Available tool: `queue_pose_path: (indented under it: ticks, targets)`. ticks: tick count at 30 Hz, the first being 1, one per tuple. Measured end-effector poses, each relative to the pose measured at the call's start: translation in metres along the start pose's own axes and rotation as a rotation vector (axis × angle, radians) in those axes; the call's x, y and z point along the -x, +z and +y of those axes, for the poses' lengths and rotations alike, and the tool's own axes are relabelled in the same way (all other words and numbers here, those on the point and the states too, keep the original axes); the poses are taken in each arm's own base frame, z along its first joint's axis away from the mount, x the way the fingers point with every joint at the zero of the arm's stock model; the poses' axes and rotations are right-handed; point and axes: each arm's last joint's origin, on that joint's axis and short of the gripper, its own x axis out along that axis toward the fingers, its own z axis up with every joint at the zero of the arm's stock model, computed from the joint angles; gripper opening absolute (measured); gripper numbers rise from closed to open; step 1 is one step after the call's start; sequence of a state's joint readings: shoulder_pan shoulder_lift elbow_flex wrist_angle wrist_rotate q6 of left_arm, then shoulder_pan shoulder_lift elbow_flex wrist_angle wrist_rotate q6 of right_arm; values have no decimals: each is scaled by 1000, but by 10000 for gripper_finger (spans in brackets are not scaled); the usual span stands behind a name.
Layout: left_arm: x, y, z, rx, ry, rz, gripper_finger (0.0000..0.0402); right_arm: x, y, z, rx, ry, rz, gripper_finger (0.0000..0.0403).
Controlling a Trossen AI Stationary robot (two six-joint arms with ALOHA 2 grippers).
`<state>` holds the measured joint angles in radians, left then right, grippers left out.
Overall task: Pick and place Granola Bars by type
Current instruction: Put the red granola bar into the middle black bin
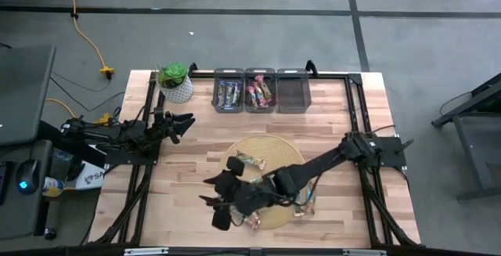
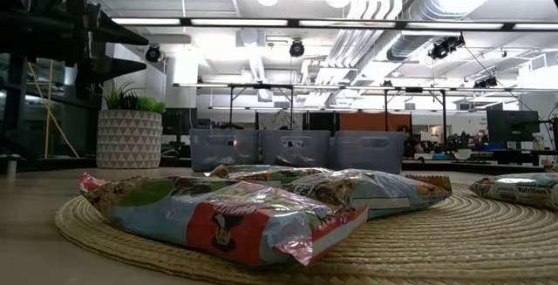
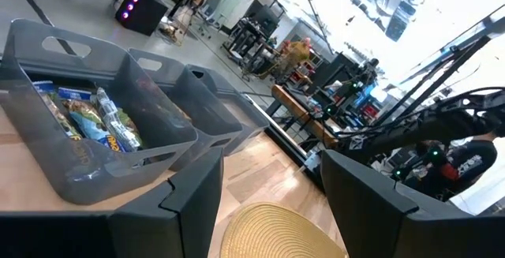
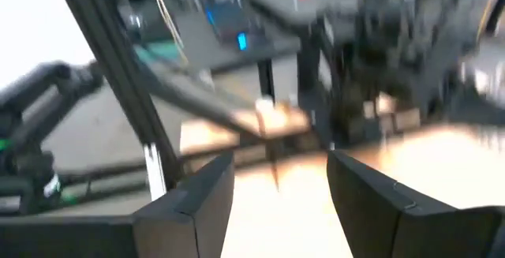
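Several granola bars lie flat on a round woven mat: one at its far side, others by its near right edge and near edge. The low view shows them close, a red and blue one in front. More bars fill the left bin and the middle bin. My right gripper hangs open over the mat's near left edge, with nothing between its fingers. My left gripper waits open at the table's left, facing the bins.
A third grey bin stands right of the other two at the far edge. A potted plant sits at the far left corner. Dark frame rails run along the table's sides. Bare wood lies between the mat and my left arm.
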<state>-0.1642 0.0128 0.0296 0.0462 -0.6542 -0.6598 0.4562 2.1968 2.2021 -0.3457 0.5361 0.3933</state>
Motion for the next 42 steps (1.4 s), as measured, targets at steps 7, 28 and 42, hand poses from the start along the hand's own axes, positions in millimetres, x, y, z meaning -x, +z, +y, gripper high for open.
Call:
queue_pose_path:
  ticks: [7,28,42]
  targets:
    - [0,0,0,-1,1,1,211,-12,-52,-30,-89,-21,423,188]
    - [0,0,0,-2,1,2,211,-22,-163,-43,-437,93,786,213]
    - [0,0,0,-2,2,2,211,-22,-168,-45,-294,84,761,248]
